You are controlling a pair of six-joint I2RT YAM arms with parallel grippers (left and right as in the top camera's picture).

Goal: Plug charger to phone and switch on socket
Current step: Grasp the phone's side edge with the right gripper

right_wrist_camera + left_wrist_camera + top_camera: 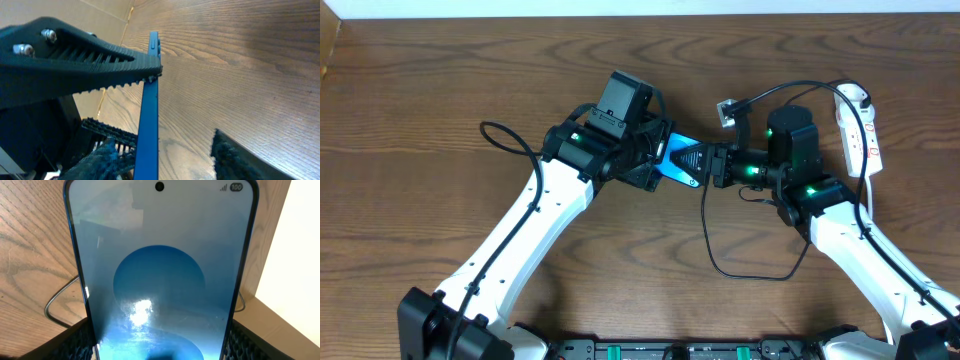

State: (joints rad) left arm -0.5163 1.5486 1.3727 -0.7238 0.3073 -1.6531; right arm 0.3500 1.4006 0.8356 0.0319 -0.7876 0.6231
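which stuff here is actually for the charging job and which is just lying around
For the job: phone, charger, socket.
Just there: the wooden table.

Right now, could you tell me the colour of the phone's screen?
The phone shows a pale blue screen with darker blue circles; clearest in left wrist view.

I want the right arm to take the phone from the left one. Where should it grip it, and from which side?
Take the free camera-hole end of the phone, pinching its flat faces, coming in opposite the left gripper. That gripper clamps the long edges, and the phone stands edge-on between the right gripper's open jaws.
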